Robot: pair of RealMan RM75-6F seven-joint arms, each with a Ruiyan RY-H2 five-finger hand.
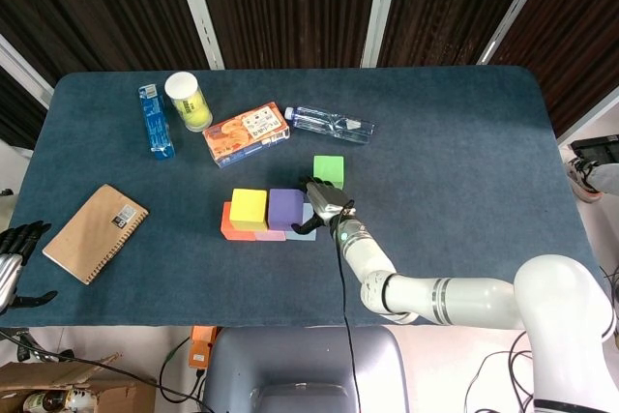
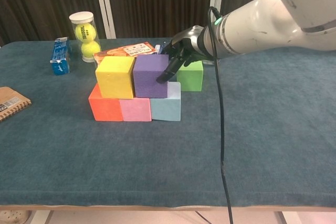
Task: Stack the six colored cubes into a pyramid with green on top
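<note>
Purple cube (image 2: 150,76) sits on the second tier, touching the yellow cube (image 2: 115,77) on its left, over the pink cube (image 2: 136,109) and light blue cube (image 2: 166,108); the orange-red cube (image 2: 104,108) ends that bottom row. The right hand (image 2: 176,61) holds its thumb against the purple cube's front face, its other fingers behind the cube's right side; whether it truly grips or only pushes, I cannot tell. The green cube (image 2: 191,75) stands on the table just behind the light blue cube. By their look the cubes are light, rigid, smooth-sided blocks, best pinched on two opposite flat faces, and easily nudged out of line. The left hand (image 1: 10,258) hangs off the table's edge, far from the purple cube, fingers loosely spread, holding nothing.
</note>
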